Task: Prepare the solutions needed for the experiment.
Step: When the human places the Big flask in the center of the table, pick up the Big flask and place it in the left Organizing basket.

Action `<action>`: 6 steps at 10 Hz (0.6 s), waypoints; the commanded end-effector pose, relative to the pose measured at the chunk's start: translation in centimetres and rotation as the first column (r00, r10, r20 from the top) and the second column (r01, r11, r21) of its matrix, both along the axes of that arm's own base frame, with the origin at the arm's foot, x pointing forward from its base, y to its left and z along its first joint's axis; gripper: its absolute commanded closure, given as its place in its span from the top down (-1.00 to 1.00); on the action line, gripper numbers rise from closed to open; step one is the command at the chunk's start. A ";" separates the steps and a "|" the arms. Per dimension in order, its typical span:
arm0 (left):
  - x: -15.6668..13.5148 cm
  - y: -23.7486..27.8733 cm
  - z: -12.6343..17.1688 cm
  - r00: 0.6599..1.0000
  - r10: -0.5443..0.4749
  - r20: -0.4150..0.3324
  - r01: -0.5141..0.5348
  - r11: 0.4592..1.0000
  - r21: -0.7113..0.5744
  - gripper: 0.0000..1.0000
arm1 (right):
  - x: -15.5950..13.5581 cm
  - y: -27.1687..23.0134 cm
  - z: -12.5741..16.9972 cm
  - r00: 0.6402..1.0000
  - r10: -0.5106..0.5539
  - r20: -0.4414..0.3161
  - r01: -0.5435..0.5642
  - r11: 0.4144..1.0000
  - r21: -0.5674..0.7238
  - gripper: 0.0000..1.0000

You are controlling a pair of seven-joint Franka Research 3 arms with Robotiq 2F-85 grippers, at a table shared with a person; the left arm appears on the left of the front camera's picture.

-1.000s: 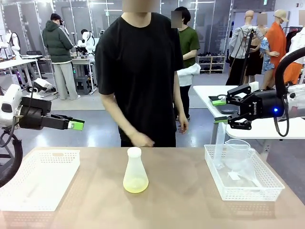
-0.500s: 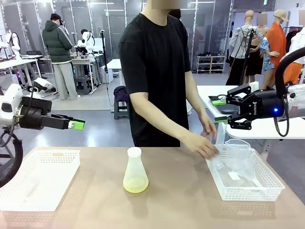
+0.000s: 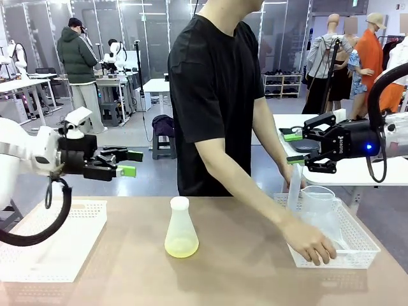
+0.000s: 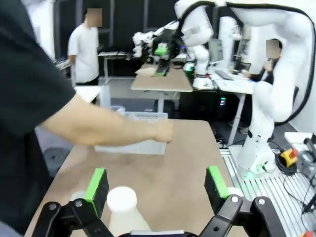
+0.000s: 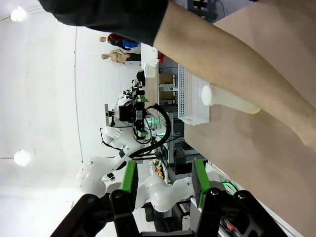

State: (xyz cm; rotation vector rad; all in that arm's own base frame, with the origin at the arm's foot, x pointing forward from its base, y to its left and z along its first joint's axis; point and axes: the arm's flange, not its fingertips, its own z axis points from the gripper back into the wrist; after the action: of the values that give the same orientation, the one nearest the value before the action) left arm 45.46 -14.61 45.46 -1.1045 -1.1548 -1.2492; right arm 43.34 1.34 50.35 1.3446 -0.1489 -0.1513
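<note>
The frosted conical flask (image 3: 181, 228) stands upright on the table's middle, with the solutions (image 3: 182, 247) as a thin pale yellow-green layer at its bottom. My left gripper (image 3: 131, 164) hangs open up and to the left of the flask, well above the table. In the left wrist view the flask's white mouth (image 4: 122, 201) sits low between the green pads (image 4: 97, 183). My right gripper (image 3: 293, 148) hovers open and empty above the right basket. In the right wrist view the flask (image 5: 224, 100) lies beyond the person's forearm (image 5: 232, 59).
A white basket (image 3: 54, 239) rests at the table's left. Another white basket (image 3: 331, 258) at the right holds a clear measuring jug (image 3: 319, 204). The person stands at the far side, one hand (image 3: 311, 244) resting on this basket's front edge.
My left arm has swung right, toward the middle of the table. The person stepped right and reached a hand into the right basket, then down to its front edge. The right arm stayed still.
</note>
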 end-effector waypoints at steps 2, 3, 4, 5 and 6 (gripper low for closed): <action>2.3 -2.4 -2.5 0.993 -0.116 0.007 0.116 0.988 -0.106 1.00 | -0.1 0.1 0.1 1.000 0.001 0.004 -0.001 1.000 0.003 0.14; 0.6 -0.7 -1.3 0.999 -0.045 0.019 0.045 0.999 -0.022 1.00 | -0.1 0.1 0.1 1.000 0.001 0.004 -0.001 1.000 0.003 0.14; 0.6 -0.7 -1.3 0.999 -0.045 0.019 0.045 0.999 -0.022 1.00 | -0.1 0.1 0.1 1.000 0.001 0.004 -0.001 1.000 0.003 0.14; 0.6 -0.7 -1.3 0.999 -0.045 0.019 0.045 0.999 -0.022 1.00 | -0.1 0.1 0.1 1.000 0.001 0.004 -0.001 1.000 0.003 0.14; 0.6 -0.7 -1.3 0.999 -0.045 0.019 0.045 0.999 -0.022 1.00 | -0.1 0.1 0.1 1.000 0.001 0.004 -0.001 1.000 0.003 0.14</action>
State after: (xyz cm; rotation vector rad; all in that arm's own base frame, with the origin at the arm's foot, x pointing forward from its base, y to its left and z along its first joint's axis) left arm 46.62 -15.32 44.04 -1.1674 -1.1841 -1.2965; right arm 43.34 1.36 50.35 1.3444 -0.1487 -0.1510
